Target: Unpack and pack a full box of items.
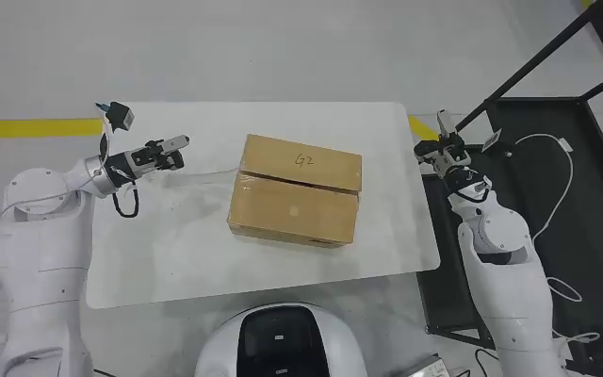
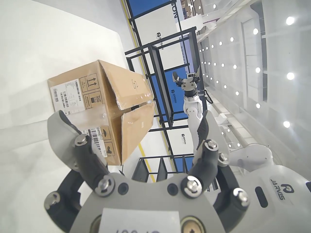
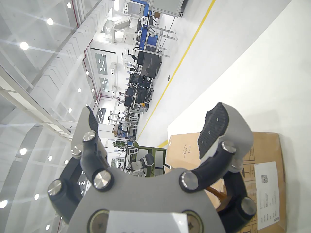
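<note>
The closed cardboard box sits in the middle of the top view, on the white table. The left gripper at centre left and the right gripper at centre right both gape wide, holding nothing, well apart from the box.

Closed cardboard box on the table.
Brown, top flaps folded down, lying flat mid-table, slightly skewed to its edges, printed labels on both ends.

I see a white table, a yellow floor stripe beyond its far left corner, and a black rack just beside its right edge.
</note>
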